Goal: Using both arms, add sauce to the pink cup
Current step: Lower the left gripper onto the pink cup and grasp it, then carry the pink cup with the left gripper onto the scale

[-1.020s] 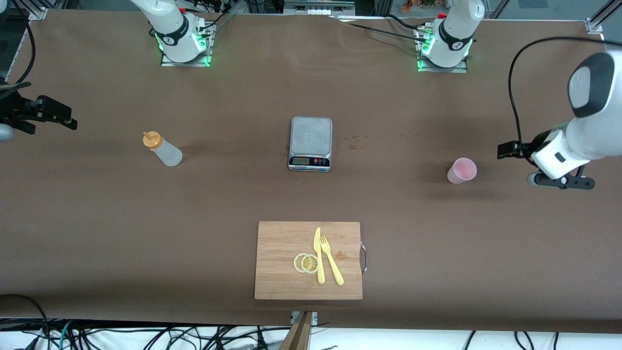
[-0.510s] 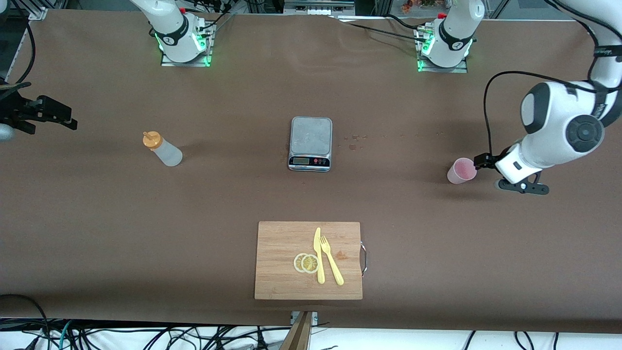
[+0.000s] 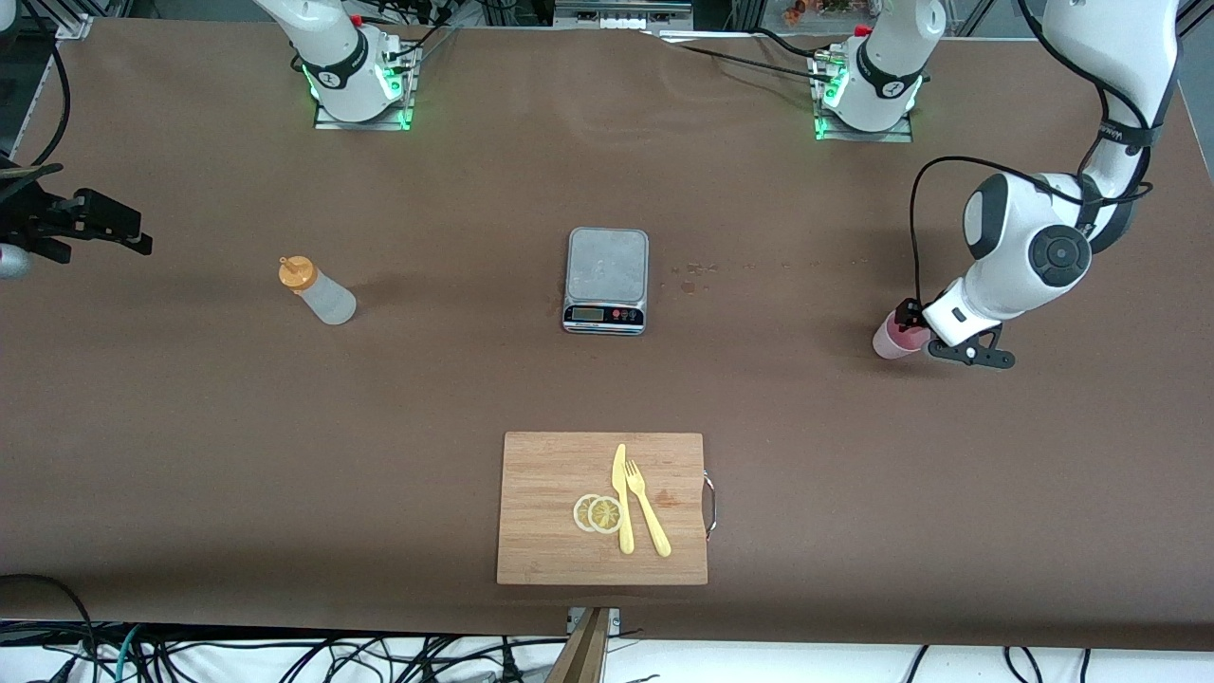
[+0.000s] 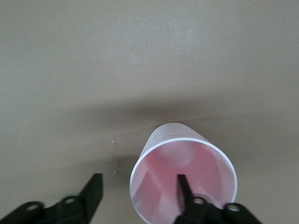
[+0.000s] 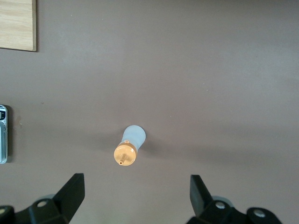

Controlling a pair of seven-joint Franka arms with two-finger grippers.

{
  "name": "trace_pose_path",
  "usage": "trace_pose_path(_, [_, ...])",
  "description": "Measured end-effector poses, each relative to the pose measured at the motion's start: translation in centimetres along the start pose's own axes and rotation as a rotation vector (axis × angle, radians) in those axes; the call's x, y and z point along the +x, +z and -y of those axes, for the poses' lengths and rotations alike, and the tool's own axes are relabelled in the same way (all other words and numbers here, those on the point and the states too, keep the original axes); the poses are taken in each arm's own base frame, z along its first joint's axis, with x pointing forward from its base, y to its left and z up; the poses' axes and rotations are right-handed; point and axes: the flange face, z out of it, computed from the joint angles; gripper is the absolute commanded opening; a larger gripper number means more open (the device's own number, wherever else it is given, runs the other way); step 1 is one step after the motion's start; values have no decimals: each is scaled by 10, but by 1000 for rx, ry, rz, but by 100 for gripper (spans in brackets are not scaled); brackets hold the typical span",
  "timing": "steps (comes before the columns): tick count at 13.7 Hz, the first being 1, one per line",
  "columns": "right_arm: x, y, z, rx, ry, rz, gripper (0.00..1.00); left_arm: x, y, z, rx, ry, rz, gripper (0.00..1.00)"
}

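The pink cup [image 3: 890, 341] stands upright on the brown table toward the left arm's end. My left gripper [image 3: 909, 317] is down at its rim and open. In the left wrist view one finger [image 4: 186, 189] reaches inside the pink cup [image 4: 159, 186], and the other finger [image 4: 92, 189] stands outside, apart from the wall. The sauce bottle [image 3: 321, 294], whitish with an orange cap, stands upright toward the right arm's end. My right gripper [image 3: 119, 230] waits open over that end of the table. Its wrist view shows the bottle [image 5: 131, 144] ahead of the gripper [image 5: 136, 183], which holds nothing.
A kitchen scale [image 3: 607, 270] sits mid-table between bottle and cup. Nearer the front camera lies a wooden cutting board [image 3: 545, 512] with a yellow knife [image 3: 621, 498], a fork [image 3: 648, 517] and two lemon slices [image 3: 597, 513]. A few stains [image 3: 689, 280] mark the table beside the scale.
The left arm swung in from its end of the table and brought its gripper down onto the cup's rim, one finger inside; its jaws narrowed. The right arm stayed put.
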Motion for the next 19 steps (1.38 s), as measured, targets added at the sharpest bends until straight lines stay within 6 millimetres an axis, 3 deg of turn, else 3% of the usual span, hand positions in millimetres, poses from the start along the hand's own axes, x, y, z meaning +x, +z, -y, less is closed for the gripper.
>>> trace_pose_path(5, [-2,2,-8,1,15,8,100,3,-4,1,2,0,-12,0])
trace_pose_path(8, [0,15,-16,7,28,46,100,10,-25,-6,4,14,-1,0])
trace_pose_path(10, [1,17,-19,8,31,50,100,18,-48,-27,-1,38,33,0])
trace_pose_path(12, [0,16,-18,8,13,50,100,30,-79,-69,-4,33,59,0])
trace_pose_path(13, [0,15,-18,9,-20,48,100,35,-96,-99,-5,27,66,0])
trace_pose_path(16, [-3,7,-18,8,-135,33,100,27,-125,-224,-45,-13,62,0])
trace_pose_path(19, [-8,-3,-16,10,-179,31,100,3,-132,-335,-117,-81,42,0])
